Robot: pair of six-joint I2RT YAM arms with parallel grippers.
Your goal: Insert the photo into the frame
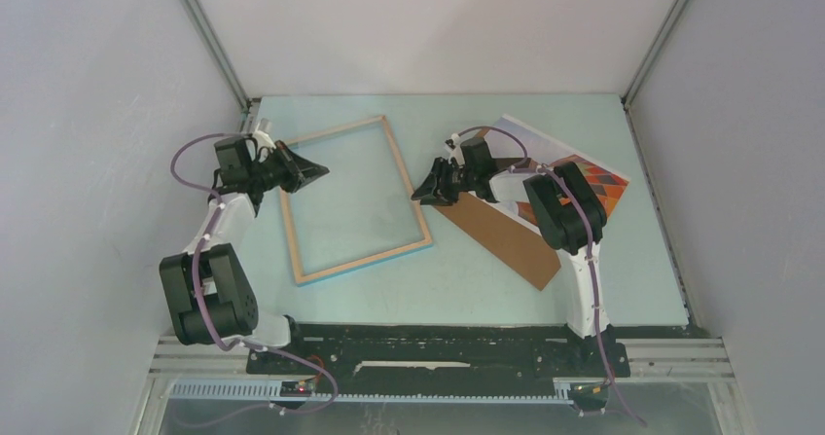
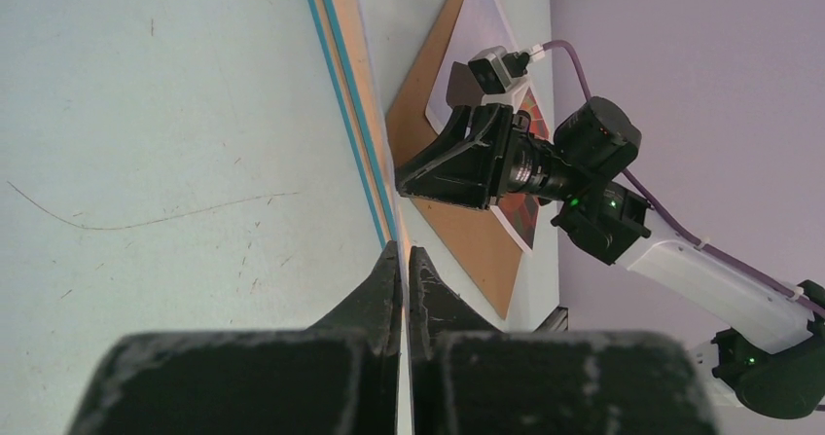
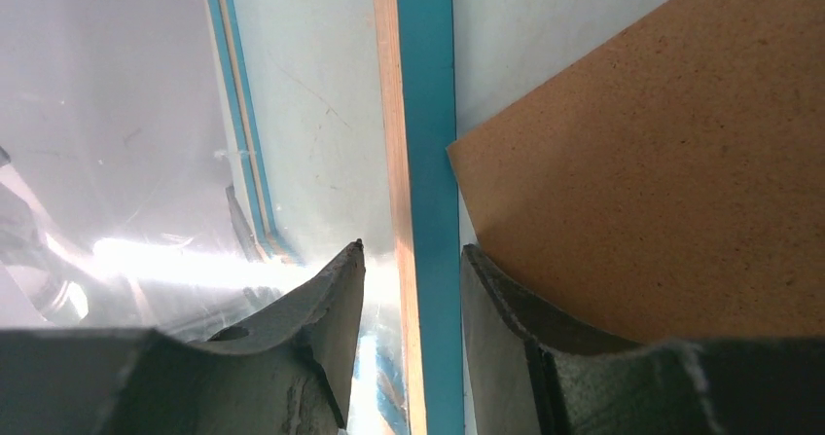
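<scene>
The left fingers [image 2: 375, 299] are pressed together on the edge of a clear thin sheet, in the air above the frame's opening. The right fingers [image 3: 331, 299] stand apart, one on each side of the frame's right rail, with a little space either side of the teal and wood strip. The frame lies flat on the table [image 1: 467, 289], left of centre and turned at an angle. The photo [image 1: 530, 138] lies at the far right of the table, partly on top of the brown backing board [image 1: 506, 240] and under the right arm. A corner of the board sits just beside the frame's right rail.
</scene>
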